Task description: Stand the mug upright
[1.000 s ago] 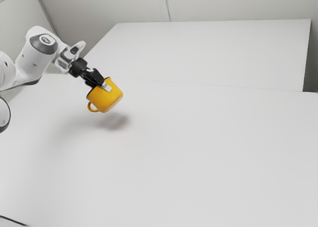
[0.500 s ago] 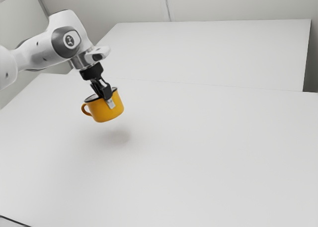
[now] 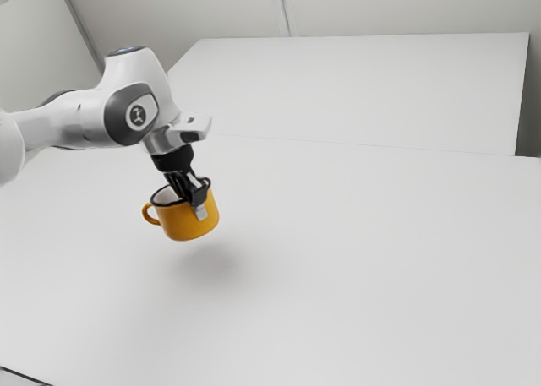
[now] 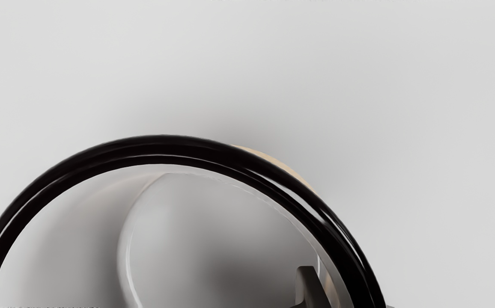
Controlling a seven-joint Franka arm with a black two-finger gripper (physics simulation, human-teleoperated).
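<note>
Mug, yellow, exterior view's left: slightly tilted, mouth up, above worktop; fingers closed across its wall, presumably for lowering it upright.

The light was bright and almost colorless, spreading evenly over the pale surface in the exterior view. Below the mug lay a soft gray shadow with edges that faded gradually, while the background looked slightly dimmer. In the wrist view, smooth gray shading darkened the surface near the mug's rim. Pale glints streaked that glossy black band, and darker shade pooled inside the mug.
</note>
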